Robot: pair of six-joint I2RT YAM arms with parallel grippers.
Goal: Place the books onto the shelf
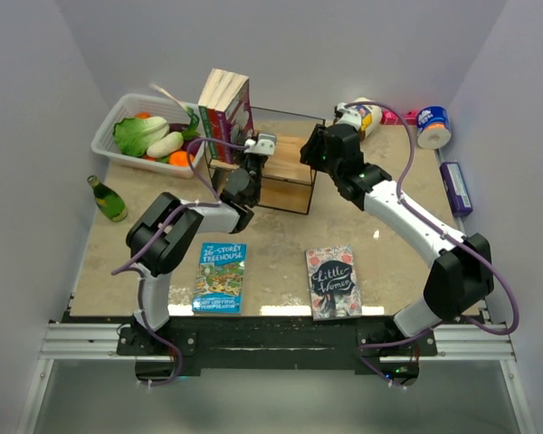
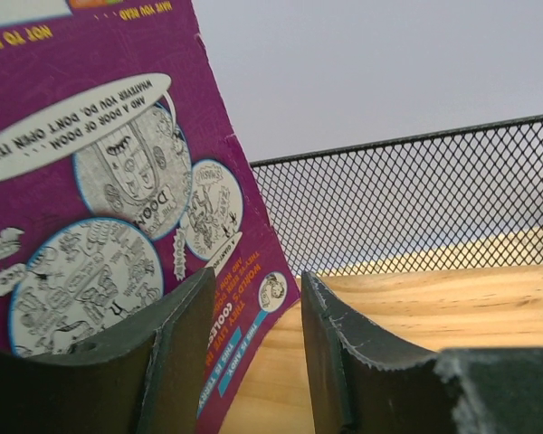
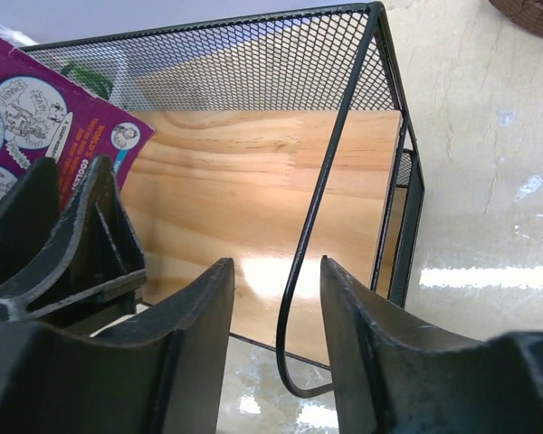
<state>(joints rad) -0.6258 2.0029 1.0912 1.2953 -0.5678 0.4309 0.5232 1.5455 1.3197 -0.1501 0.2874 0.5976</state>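
Left wrist view: my left gripper (image 2: 258, 291) stands with fingers parted, the purple book's (image 2: 100, 181) lower corner in the gap between them, resting on the shelf's (image 2: 434, 307) wooden board. My right gripper (image 3: 276, 271) is likewise spread, the shelf's black wire upright between its fingers. Treehouse book (image 1: 220, 277) and Little Women book (image 1: 333, 281) lie flat on the table (image 1: 276, 240), behind both grippers.

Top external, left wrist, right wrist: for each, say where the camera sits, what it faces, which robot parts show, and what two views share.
Top external: above and behind the robot, facing down on the table; left arm and right arm show.
Left wrist: on the left arm, facing along the left fingers into the shelf, beside the purple book.
Right wrist: on the right arm, facing down past the right fingers into the shelf.
Shared: both wrist views show shelf and purple book.
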